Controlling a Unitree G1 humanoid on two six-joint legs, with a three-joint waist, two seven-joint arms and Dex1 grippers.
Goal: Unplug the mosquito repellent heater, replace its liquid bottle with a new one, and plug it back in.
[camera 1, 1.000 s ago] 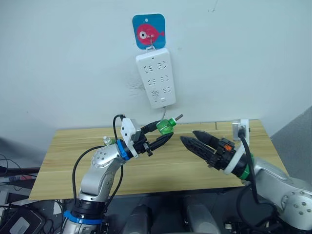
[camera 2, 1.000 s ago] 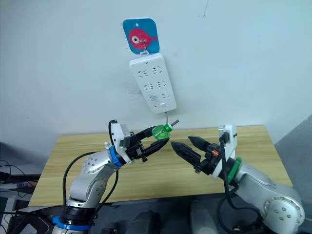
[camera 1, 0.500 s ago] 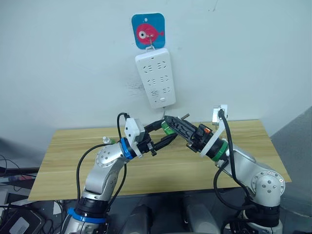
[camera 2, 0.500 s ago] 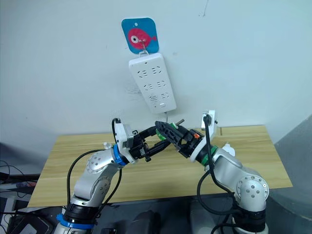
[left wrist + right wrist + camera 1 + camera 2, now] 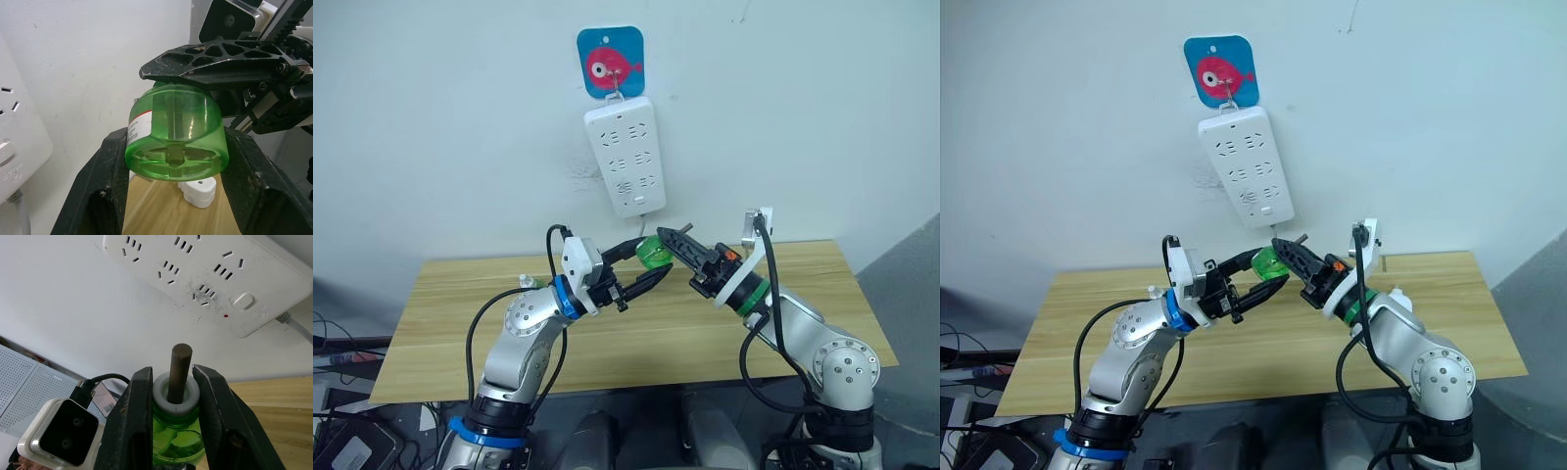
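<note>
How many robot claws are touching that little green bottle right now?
2. The left gripper clamps the green bottle's body; the right gripper pinches its neck beside the wick, both held above the wooden table.

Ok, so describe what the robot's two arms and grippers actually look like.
Both arms are silver-grey metal with black cables looping alongside. The left gripper has black latticed fingers, a blue wrist ring and a white camera box. The right gripper has matching black fingers, a green wrist ring and orange detail.

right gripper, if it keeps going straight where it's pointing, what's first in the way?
Apart from the green bottle it already grips, probably the white power strip on the wall, though depth is hard to judge.
</note>
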